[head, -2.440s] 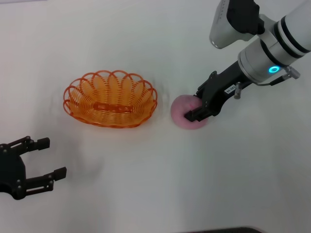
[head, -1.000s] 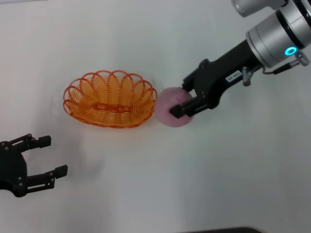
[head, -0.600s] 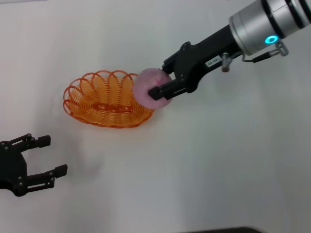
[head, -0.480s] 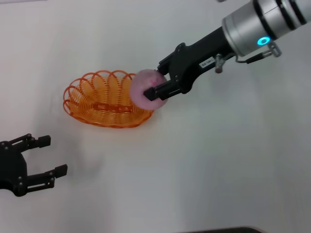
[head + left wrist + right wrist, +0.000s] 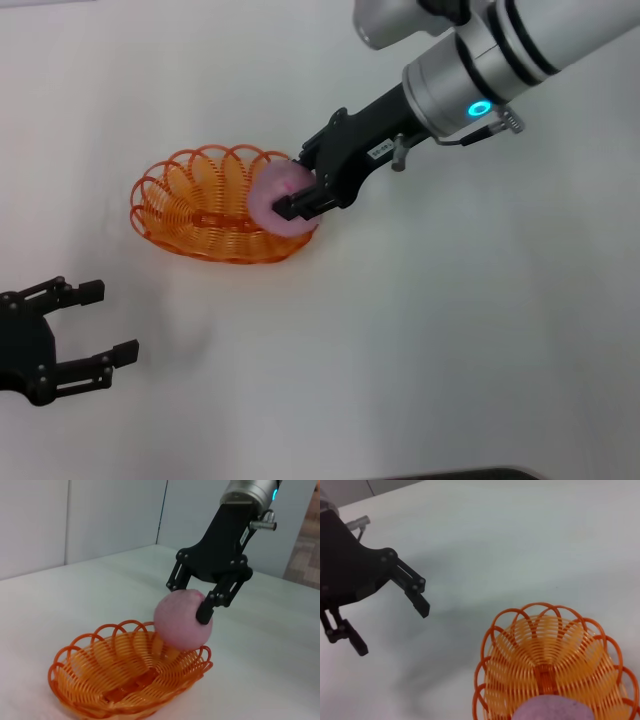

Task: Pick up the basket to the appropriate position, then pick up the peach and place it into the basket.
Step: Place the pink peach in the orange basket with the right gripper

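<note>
Pink peach (image 5: 277, 197) over basket (image 5: 205, 212)

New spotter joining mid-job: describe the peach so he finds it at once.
Start at the orange basket on the white table. Over its end nearer the right arm, the black right gripper is shut on the peach, held above the rim. It is the only round, pink, matte thing there.

Basket (image 5: 225, 208) on the table (image 5: 450, 330), left of centre. Peach (image 5: 280, 198) over its right end, clamped in the right claw (image 5: 296, 196). Left claw (image 5: 85, 325) near-left, well apart, fingers spread.
</note>
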Controlling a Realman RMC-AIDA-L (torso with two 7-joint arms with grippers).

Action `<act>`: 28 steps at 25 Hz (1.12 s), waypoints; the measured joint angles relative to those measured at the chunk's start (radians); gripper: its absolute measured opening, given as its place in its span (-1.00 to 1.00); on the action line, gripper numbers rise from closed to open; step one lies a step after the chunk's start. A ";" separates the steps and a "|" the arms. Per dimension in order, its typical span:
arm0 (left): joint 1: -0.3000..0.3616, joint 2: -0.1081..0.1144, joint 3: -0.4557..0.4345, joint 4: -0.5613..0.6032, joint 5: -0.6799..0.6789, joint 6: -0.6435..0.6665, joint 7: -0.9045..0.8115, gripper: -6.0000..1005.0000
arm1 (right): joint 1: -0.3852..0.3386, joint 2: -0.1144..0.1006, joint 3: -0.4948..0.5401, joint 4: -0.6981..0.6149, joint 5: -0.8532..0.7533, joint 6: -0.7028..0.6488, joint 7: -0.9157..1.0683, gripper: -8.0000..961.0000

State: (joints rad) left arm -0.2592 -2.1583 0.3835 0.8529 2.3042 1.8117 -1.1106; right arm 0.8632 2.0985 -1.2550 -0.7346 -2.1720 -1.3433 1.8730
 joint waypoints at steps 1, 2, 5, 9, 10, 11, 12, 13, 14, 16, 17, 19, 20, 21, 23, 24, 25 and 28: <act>0.000 0.000 0.000 0.000 0.001 0.000 0.000 0.68 | 0.001 0.000 -0.009 0.003 0.007 0.009 0.000 0.14; 0.000 0.000 0.000 0.000 0.001 0.000 0.000 0.68 | 0.000 0.000 -0.016 0.004 0.013 0.018 -0.001 0.15; 0.000 0.000 0.001 0.000 0.001 0.000 0.000 0.68 | 0.000 0.000 -0.024 0.006 0.016 0.029 -0.001 0.16; 0.000 0.001 0.000 0.003 -0.001 0.001 -0.007 0.68 | -0.006 0.000 -0.025 0.008 0.016 0.048 -0.001 0.18; 0.000 0.001 0.000 0.003 -0.002 0.002 -0.008 0.68 | -0.007 0.000 -0.026 0.010 0.016 0.053 -0.001 0.18; 0.000 0.001 0.000 0.003 -0.002 0.002 -0.010 0.68 | -0.008 0.000 -0.026 0.012 0.016 0.055 -0.002 0.18; 0.000 0.002 0.000 0.003 -0.002 0.003 -0.010 0.68 | -0.008 0.000 -0.026 0.012 0.016 0.055 -0.002 0.19; 0.000 0.002 0.000 0.003 -0.001 0.002 -0.010 0.68 | -0.008 0.000 -0.026 0.016 0.016 0.057 -0.003 0.19; 0.000 0.002 0.000 0.003 0.000 0.001 -0.010 0.68 | -0.008 0.000 -0.026 0.018 0.016 0.058 -0.005 0.20; 0.000 0.003 0.000 0.003 -0.001 0.000 -0.011 0.68 | -0.008 0.000 -0.026 0.020 0.016 0.058 -0.011 0.20; 0.000 0.003 0.000 0.003 -0.002 0.000 -0.012 0.68 | -0.009 0.000 -0.026 0.021 0.016 0.059 -0.013 0.21; 0.000 0.002 0.000 0.002 -0.005 0.002 -0.013 0.68 | -0.009 0.000 -0.026 0.022 0.016 0.063 -0.015 0.21; 0.000 0.002 0.000 0.001 -0.005 0.003 -0.013 0.68 | -0.009 0.000 -0.026 0.023 0.015 0.069 -0.015 0.22; 0.000 0.002 0.000 0.001 -0.005 0.003 -0.013 0.68 | -0.009 0.000 -0.026 0.024 0.016 0.076 -0.015 0.22; 0.000 0.001 0.000 0.000 -0.005 0.004 -0.017 0.68 | -0.009 0.000 -0.025 0.027 0.015 0.085 -0.015 0.23; 0.000 0.001 0.000 0.000 -0.005 0.005 -0.020 0.68 | -0.009 0.000 -0.023 0.028 0.015 0.086 -0.015 0.23; 0.000 0.001 0.000 0.000 -0.005 0.006 -0.022 0.68 | -0.009 0.000 -0.022 0.029 0.015 0.086 -0.015 0.32; 0.000 0.002 0.000 0.000 -0.005 0.007 -0.026 0.68 | -0.009 0.000 -0.019 0.029 0.016 0.087 -0.015 0.59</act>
State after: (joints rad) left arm -0.2592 -2.1560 0.3834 0.8528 2.2991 1.8189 -1.1370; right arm 0.8543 2.0985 -1.2740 -0.7055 -2.1563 -1.2563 1.8581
